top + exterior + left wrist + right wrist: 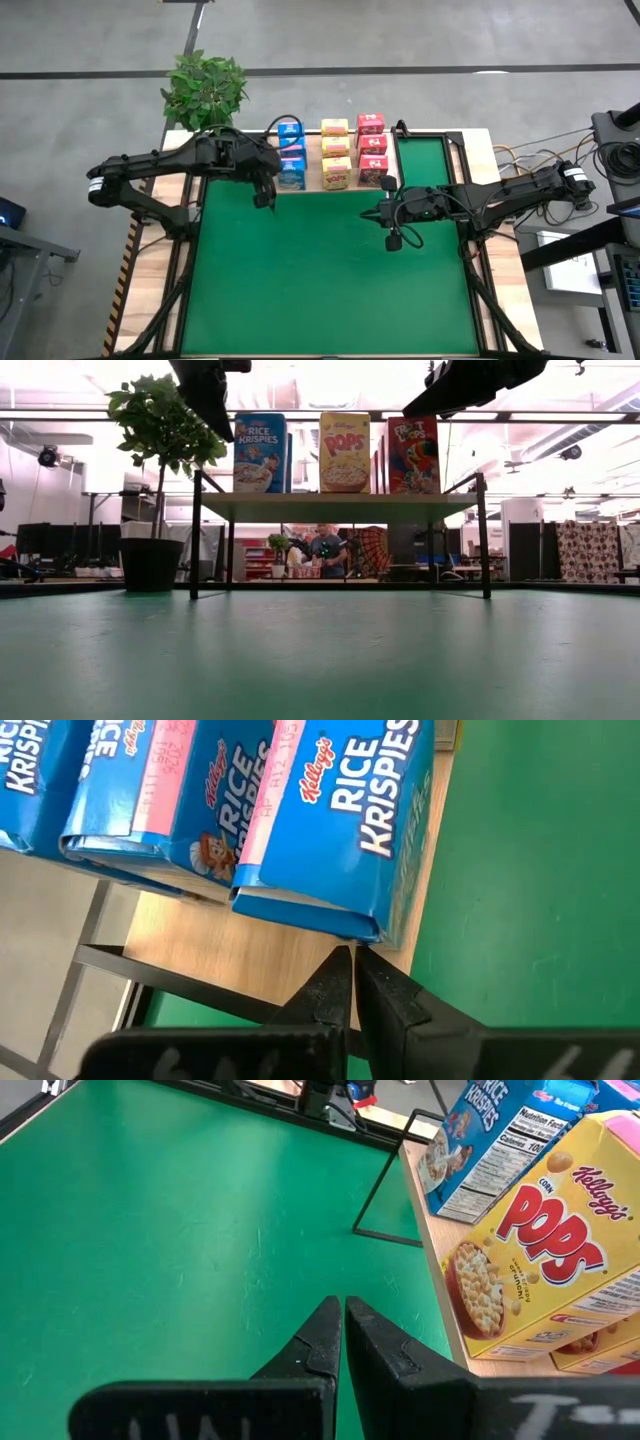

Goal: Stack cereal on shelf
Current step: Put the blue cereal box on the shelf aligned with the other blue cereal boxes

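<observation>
We are seeing all nine cereal boxes standing on the shelf (410,160) in three columns: blue Rice Krispies boxes (290,155), yellow Corn Pops boxes (336,155), red Froot Loops boxes (372,150). Our left pincer (265,197) is hanging empty with fingers together beside the blue column; our right pincer (393,238), also pressed together and empty, is hovering over the green worktop (330,280). We are judging them light, stiff and easily dented, best pinched across the narrow sides

3 blue boxes (290,152), 3 yellow boxes (336,153), 3 red boxes (371,149), 1 shelf (311,184)
</observation>
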Controlling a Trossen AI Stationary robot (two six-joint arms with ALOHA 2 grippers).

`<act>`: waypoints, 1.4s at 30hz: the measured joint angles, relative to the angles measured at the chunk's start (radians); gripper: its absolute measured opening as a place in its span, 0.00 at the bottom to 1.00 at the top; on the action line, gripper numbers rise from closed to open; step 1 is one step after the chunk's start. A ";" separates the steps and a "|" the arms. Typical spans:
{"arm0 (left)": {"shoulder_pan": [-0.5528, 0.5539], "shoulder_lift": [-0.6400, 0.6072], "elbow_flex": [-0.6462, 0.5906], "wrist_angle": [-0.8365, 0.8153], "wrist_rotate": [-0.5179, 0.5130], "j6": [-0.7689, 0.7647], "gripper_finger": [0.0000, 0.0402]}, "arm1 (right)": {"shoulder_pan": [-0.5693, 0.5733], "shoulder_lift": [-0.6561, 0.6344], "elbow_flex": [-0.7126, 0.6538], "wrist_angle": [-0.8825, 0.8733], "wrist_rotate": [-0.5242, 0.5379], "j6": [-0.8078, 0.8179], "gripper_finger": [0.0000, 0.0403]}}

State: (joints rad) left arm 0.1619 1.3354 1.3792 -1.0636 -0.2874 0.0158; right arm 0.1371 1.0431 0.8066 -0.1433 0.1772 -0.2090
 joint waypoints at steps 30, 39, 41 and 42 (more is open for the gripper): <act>0.000 0.002 -0.001 0.033 -0.021 0.005 0.00 | 0.000 0.000 0.000 0.000 0.000 0.000 0.02; -0.005 -0.003 -0.001 0.029 -0.022 0.005 0.00 | 0.000 0.000 0.000 0.000 0.000 0.000 0.02; -0.014 -0.015 -0.002 0.026 -0.022 0.000 0.00 | 0.000 0.000 0.000 0.000 0.000 0.000 0.02; -0.020 -0.024 -0.002 0.027 -0.021 -0.003 0.00 | 0.000 0.000 0.000 0.000 0.000 0.000 0.02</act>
State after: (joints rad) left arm 0.1418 1.3114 1.3773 -1.0370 -0.3088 0.0128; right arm 0.1371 1.0431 0.8066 -0.1436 0.1768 -0.2095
